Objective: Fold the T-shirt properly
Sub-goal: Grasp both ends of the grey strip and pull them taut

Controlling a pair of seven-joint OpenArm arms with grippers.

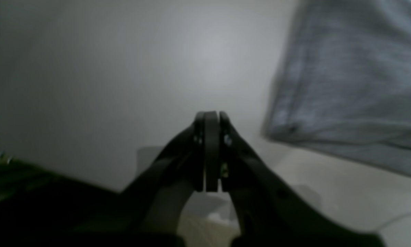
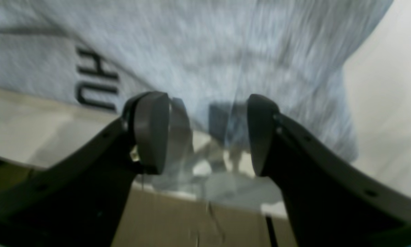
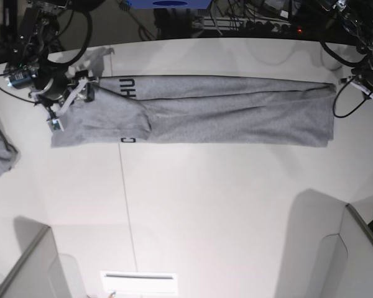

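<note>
Right gripper (image 2: 205,133) gapes over T-shirt (image 3: 236,118) (lettered end); left gripper (image 1: 210,151) hangs clamped, empty.

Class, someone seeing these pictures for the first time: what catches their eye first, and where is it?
A long grey T-shirt folded into a strip across the far side of the white table. Black lettering shows near its end by the open right gripper. The shut left gripper sits off the other end.

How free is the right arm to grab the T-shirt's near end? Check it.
Probably yes. The right tool stands open just over the lettered end of the T-shirt, and nothing lies between them. That cloth rests flat on the table.
</note>
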